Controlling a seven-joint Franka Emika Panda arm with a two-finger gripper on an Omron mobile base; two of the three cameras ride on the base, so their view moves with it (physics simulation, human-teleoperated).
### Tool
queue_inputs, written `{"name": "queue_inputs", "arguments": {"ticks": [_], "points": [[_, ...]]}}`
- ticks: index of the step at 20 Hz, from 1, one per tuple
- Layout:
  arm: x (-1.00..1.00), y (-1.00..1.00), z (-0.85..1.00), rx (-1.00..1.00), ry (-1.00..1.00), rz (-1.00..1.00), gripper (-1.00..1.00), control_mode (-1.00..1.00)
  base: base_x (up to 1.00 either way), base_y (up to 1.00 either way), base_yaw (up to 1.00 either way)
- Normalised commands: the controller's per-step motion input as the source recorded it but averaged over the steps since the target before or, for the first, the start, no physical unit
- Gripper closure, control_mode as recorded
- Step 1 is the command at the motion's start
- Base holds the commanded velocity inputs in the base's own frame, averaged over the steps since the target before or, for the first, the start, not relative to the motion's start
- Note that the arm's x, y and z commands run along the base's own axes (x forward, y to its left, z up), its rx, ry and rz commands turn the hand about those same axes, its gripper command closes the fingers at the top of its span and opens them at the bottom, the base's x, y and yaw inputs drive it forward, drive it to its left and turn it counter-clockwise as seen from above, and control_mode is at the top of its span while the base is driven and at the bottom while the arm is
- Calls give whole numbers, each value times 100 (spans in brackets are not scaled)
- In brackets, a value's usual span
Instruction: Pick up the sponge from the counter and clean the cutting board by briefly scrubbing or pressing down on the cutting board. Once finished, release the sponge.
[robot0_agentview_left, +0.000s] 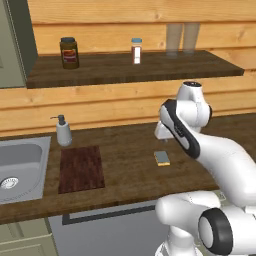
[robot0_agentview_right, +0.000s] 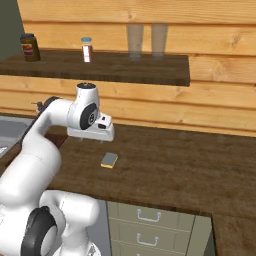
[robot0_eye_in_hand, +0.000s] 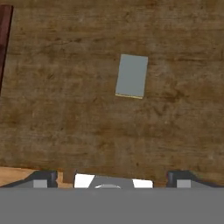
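**Sponge lies free on worktop, jaws wide apart above it**

Sponge (robot0_agentview_left: 161, 158) lies flat on the dark wooden worktop (robot0_agentview_left: 130, 170), grey-blue face up, with a thin yellow edge along one side. Nothing touches it. Cutting board (robot0_agentview_left: 81, 168) sits well apart from it toward the sink (robot0_agentview_left: 20, 167), with bare worktop between them. In the hand view just a dark red strip of the board (robot0_eye_in_hand: 4, 39) enters at the left edge, the rest cut off.

Gripper (robot0_eye_in_hand: 111, 177) hangs above the worktop, off the surface; jaws spread wide and holding nothing (two dark tips sit far apart at the bottom of the hand view, sponge (robot0_eye_in_hand: 131, 75) up ahead of them, not between them). In the right base view the hand (robot0_agentview_right: 92, 131) sits above and a bit left of the sponge (robot0_agentview_right: 109, 160), finger tips too small to read there. In the left base view the forearm covers most of the hand.

Soap dispenser (robot0_agentview_left: 63, 131) stands by the board's far corner, beside the sink. Sink cut off at left frame edge. Shelf (robot0_agentview_left: 130, 67) above carries a dark jar (robot0_agentview_left: 69, 53), a small shaker (robot0_agentview_left: 136, 51) and two faint clear glasses (robot0_agentview_left: 182, 38), hard to make out against the wood wall.
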Motion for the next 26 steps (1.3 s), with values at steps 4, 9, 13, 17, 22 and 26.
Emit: {"name": "queue_inputs", "arguments": {"ticks": [4,9,13,17,22,26], "points": [[50,-7,-63,0,0,0,-100,-100,0,0,0],[55,-17,-55,0,4,0,-100,-100,0,0,0],[58,-4,-44,0,5,0,-100,-100,0,0,0],[38,0,-39,0,2,0,-100,-100,0,0,0],[36,0,-42,0,3,0,-100,-100,0,0,0],[32,0,-34,0,5,0,-100,-100,0,0,0]]}}
